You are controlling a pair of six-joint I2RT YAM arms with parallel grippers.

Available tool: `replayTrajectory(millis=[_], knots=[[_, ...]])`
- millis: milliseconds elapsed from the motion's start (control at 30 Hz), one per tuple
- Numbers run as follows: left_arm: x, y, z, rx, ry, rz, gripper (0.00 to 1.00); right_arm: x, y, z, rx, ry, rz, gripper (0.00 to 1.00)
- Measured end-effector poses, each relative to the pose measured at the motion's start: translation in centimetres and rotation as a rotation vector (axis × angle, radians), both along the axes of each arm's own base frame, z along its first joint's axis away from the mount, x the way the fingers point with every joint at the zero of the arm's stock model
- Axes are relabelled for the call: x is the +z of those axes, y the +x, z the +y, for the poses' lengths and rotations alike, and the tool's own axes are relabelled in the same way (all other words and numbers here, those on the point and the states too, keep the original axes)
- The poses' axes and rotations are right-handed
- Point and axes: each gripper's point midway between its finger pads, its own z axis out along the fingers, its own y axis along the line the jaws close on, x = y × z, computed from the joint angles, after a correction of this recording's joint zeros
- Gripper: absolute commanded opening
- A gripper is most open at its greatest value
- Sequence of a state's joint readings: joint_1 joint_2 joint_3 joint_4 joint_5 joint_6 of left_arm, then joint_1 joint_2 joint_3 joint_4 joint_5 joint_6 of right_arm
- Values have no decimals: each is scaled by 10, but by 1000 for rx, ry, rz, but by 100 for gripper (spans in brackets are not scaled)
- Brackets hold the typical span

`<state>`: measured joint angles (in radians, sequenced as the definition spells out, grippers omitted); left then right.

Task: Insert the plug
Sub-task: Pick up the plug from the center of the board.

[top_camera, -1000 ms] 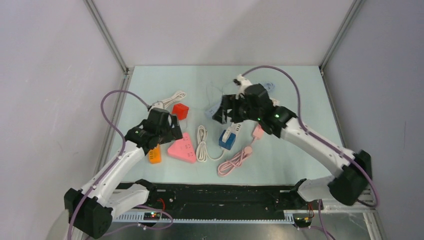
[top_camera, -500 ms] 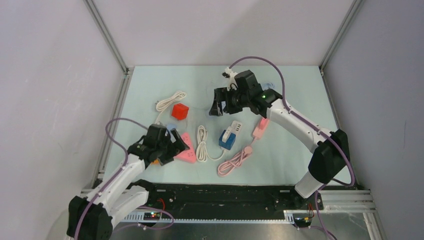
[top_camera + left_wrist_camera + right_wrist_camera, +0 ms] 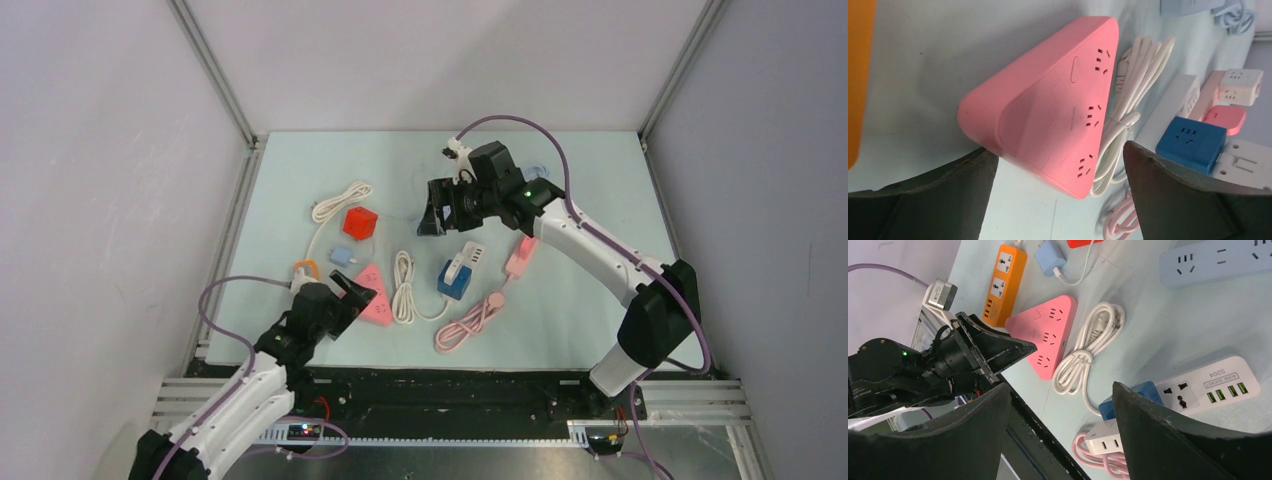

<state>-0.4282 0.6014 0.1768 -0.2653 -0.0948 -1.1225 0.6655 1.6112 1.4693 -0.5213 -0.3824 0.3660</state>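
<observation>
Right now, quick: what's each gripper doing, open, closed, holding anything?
Left gripper: open, holding nothing; the pink power strip lies ahead of its jaws.
Right gripper: open, holding nothing.

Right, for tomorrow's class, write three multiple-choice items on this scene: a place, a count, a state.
1. What lies between the pink triangular strip and the blue cube socket?
A) coiled white cable
B) red cube
C) orange strip
2. How many outlets show on the pink strip's face?
A) one
B) three
C) six
3. The left arm's jaws are:
A) shut on a plug
B) open and empty
C) shut on a cable
Answers: 1 A, the top view shows it between them; 2 B, the left wrist view shows three; 3 B, they stand apart, holding nothing.
</observation>
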Motion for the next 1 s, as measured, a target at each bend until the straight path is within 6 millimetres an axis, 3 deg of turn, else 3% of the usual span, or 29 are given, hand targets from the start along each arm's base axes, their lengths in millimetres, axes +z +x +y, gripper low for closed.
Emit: replayTrajectory(millis=[333,633,800,867,1000], knots=[[-1,23,-13,59,-46,-80,98,17,-7,-7,-9,16,-17,76],[-12,24,-2,124,-18,-139,42,14,-9,-11,-15,3,0,74],[2,30,-1,144,-43,-215,11,14,-9,-12,-16,1,3,73],[5,32,0,149,-45,-229,2,16,-8,-11,-16,1,4,72],[8,33,0,136,-24,-239,0,23,-4,-7,-14,7,-1,72]])
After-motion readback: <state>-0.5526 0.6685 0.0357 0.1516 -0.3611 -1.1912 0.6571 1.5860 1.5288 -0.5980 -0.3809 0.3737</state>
